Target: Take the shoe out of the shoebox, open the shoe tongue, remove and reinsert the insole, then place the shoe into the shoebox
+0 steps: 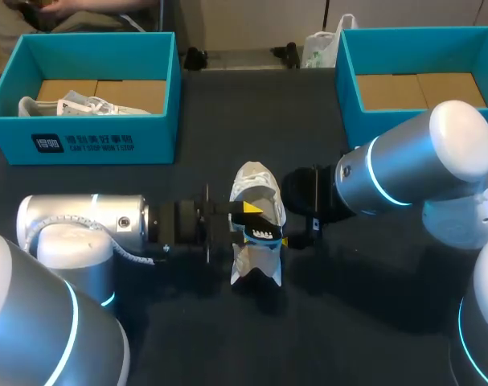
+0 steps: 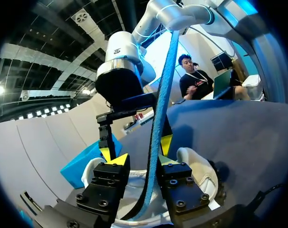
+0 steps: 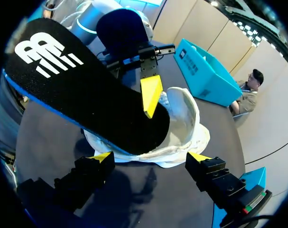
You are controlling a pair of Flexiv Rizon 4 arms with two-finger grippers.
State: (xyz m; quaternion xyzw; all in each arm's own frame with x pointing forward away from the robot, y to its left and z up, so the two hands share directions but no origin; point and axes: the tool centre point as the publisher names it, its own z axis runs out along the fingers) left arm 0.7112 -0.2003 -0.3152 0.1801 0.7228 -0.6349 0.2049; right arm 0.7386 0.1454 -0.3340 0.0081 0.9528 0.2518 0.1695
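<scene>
White shoe (image 1: 257,225) on a black table (image 1: 203,112). Insole (image 3: 87,95): black face with a white emblem, blue edge. Left shoebox (image 1: 91,145) and right shoebox (image 1: 348,96): turquoise walls, brown cardboard floors. The left one carries black print and holds a second white shoe (image 1: 79,106). Left pincer (image 2: 143,164) and right pincer (image 3: 150,156): black fingers, yellow tips. Left arm (image 1: 83,225) and right arm (image 1: 404,169): silver with cyan bands.
</scene>
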